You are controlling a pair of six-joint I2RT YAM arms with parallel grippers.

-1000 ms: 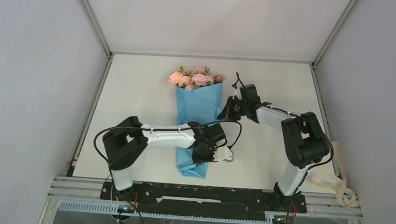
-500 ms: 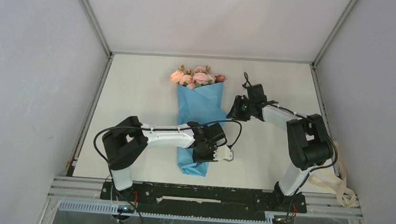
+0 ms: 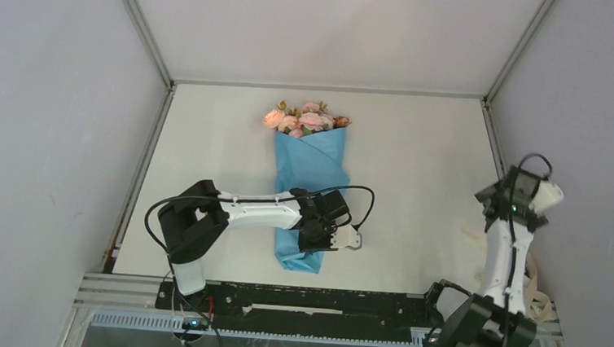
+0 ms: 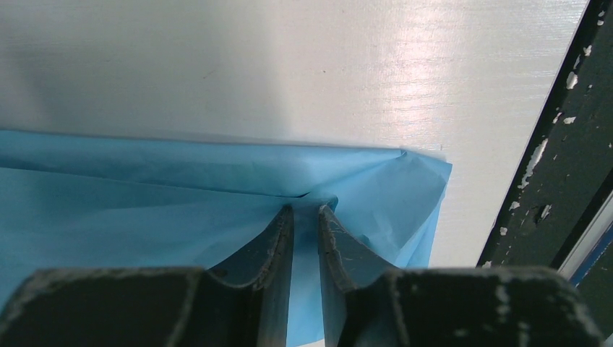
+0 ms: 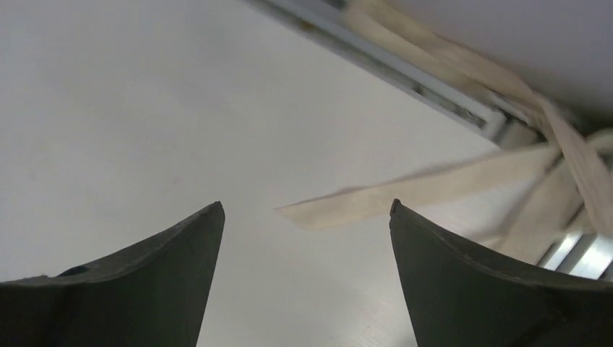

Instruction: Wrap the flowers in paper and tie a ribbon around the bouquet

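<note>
The bouquet lies lengthwise mid-table: pink and peach flowers point(image 3: 303, 121) poke out of the far, wide end of the light blue paper point(image 3: 310, 174) cone. My left gripper point(image 3: 313, 238) is down on the cone's narrow near end. In the left wrist view its fingers point(image 4: 306, 210) stand close together with a ridge of blue paper point(image 4: 144, 202) pinched between them. My right gripper point(image 3: 491, 204) hovers open over the table's right edge, nothing in it. The cream ribbon point(image 5: 405, 191) lies just beyond its fingertips point(image 5: 305, 208), one loose end on the table, the rest trailing over the edge point(image 3: 525, 278).
An aluminium rail point(image 5: 405, 72) borders the table's right side, with ribbon loops draped over it. A black, chipped front rail point(image 4: 556, 159) runs close to the cone's near tip. Grey walls enclose the table on three sides.
My right arm has swung away from the bouquet's right side to the table's right edge, and its jaws have gone from shut to wide open. The left gripper has stayed on the paper.
</note>
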